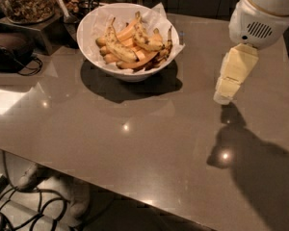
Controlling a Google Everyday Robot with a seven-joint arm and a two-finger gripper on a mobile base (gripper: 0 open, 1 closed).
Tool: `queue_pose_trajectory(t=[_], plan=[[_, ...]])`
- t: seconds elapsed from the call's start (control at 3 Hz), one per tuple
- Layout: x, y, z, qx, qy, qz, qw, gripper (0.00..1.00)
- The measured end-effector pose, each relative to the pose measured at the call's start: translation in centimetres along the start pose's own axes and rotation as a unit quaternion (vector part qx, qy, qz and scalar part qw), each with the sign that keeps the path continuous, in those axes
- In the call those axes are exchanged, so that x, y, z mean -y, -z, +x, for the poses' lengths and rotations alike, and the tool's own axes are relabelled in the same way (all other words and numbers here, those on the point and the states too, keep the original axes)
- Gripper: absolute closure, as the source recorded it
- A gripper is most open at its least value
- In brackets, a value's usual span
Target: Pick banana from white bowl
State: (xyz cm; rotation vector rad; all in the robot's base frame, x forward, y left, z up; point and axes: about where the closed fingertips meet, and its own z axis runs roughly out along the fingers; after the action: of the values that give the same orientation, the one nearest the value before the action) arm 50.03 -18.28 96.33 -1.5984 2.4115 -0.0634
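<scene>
The white bowl, lined with crumpled white paper, stands on the grey table at the back left of centre. Several bananas lie in it. A curved yellow banana freckled with brown spots lies on top at the left of the pile, and another freckled one lies to its right. Plainer orange-yellow pieces and a dark brown one lie under and around them. My gripper, cream-coloured under a white wrist housing, hangs over the table to the right of the bowl, apart from it and well above the tabletop.
A glass jar of nuts on a stand and a black device with a cable sit at the back left. The table's front edge runs diagonally, with cables on the floor below. My arm's shadow falls at the right.
</scene>
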Motion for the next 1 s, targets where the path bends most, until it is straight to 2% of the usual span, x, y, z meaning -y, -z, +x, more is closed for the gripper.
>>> queue_pose_trajectory(t=[0.33, 0.67, 1.0], plan=[[0.7, 0.9, -1.9, 0.03, -0.013, 0.01, 0.9994, 0.0], [2.2, 1.8, -5.2, 0.033, -0.016, 0.015, 0.9992, 0.0], [3.4, 1.7, -9.8, 0.024, -0.003, 0.017, 0.9996, 0.0]])
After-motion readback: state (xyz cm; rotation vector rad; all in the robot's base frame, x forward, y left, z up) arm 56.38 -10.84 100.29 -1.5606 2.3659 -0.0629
